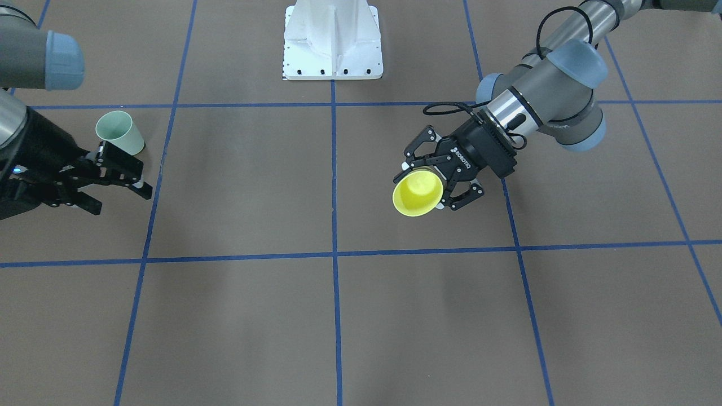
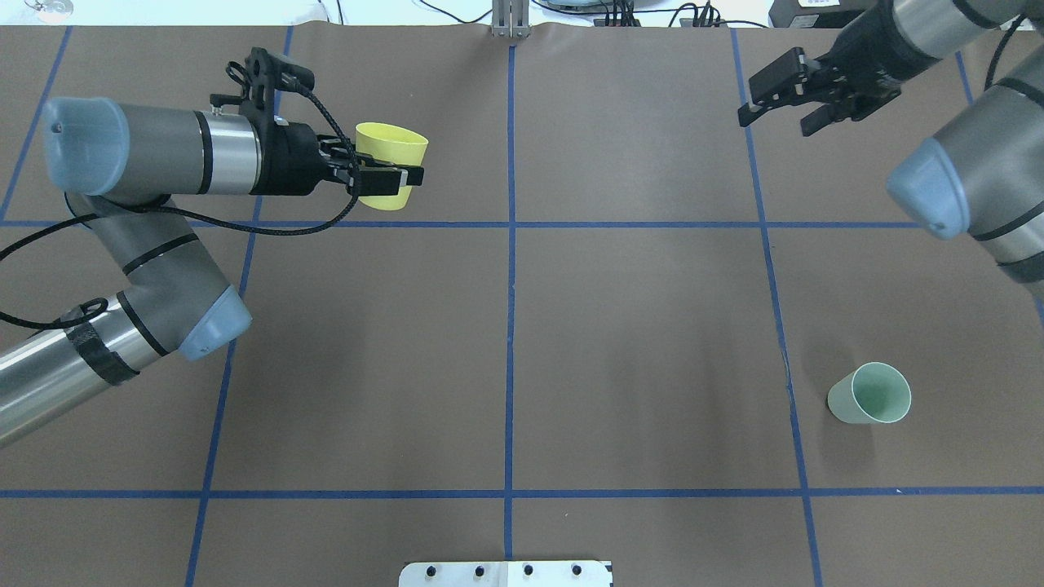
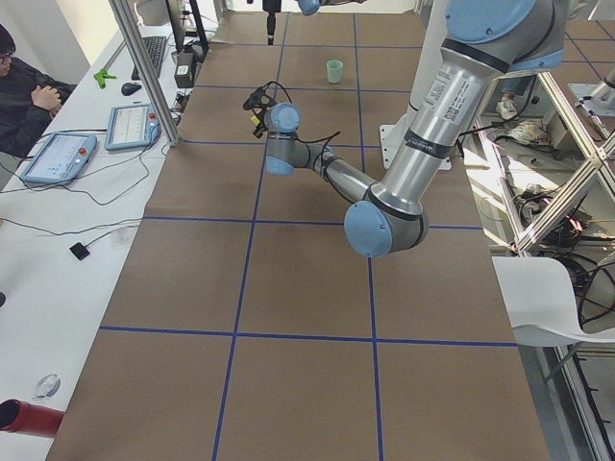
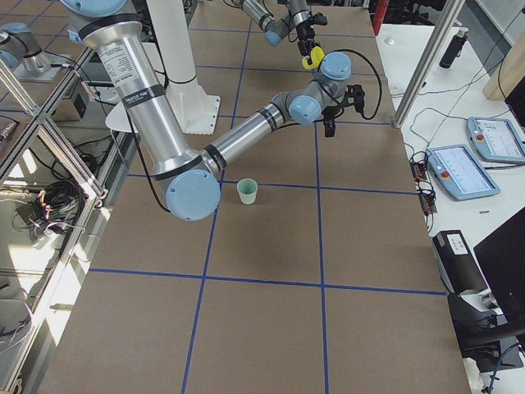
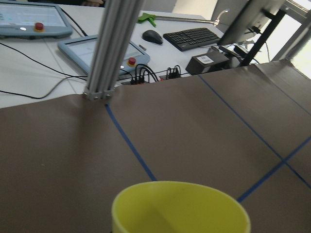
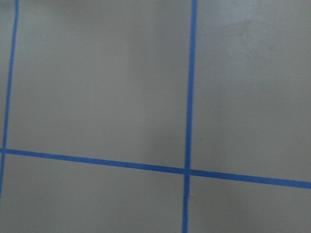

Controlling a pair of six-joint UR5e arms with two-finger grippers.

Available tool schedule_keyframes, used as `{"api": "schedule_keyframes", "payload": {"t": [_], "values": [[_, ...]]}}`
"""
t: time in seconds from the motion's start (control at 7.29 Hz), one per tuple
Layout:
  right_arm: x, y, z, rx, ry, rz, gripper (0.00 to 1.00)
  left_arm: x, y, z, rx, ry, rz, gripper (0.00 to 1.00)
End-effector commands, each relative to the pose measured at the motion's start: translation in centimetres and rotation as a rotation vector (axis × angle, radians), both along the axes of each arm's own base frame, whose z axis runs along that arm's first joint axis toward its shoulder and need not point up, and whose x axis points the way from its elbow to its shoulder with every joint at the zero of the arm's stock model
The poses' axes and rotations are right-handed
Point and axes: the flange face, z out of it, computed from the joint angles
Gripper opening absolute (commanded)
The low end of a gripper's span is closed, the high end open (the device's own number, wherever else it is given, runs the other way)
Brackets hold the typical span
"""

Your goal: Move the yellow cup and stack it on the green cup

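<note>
The yellow cup (image 2: 390, 165) is held off the table in my left gripper (image 2: 393, 173), which is shut on its sides. In the front view the cup (image 1: 416, 193) is tilted with its mouth toward the camera, and the left gripper (image 1: 437, 181) clasps it from behind. Its rim fills the bottom of the left wrist view (image 5: 180, 208). The green cup (image 2: 871, 394) stands upright on the brown mat at the robot's right, also seen in the front view (image 1: 119, 132). My right gripper (image 2: 776, 99) is open and empty, far from the green cup in the overhead view; in the front view it (image 1: 119, 198) hovers just in front of that cup.
The white robot base plate (image 1: 333, 39) sits at the table's robot-side edge. Blue tape lines grid the mat. Beyond the far edge stand an aluminium post (image 5: 114, 48), tablets and a keyboard (image 5: 192, 38). An operator (image 3: 24, 91) sits at that desk.
</note>
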Motion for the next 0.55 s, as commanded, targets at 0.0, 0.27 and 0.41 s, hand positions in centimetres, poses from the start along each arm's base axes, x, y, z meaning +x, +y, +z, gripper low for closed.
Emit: {"api": "schedule_keyframes", "payload": {"t": [0.0, 0.27, 0.41], "values": [[-8.1, 4.1, -4.3, -0.003, -0.115, -0.044, 0.99, 1.8, 3.0, 0.6, 0.058, 0.062, 0.054, 0.0], [-13.0, 6.6, -8.1, 0.021, -0.158, -0.125, 0.99, 2.9, 4.6, 0.3, 0.101, 0.109, 0.084, 0.0], [-14.9, 8.0, -10.8, -0.016, -0.19, -0.14, 0.99, 3.5, 5.8, 0.2, 0.134, 0.144, 0.1, 0.0]]}}
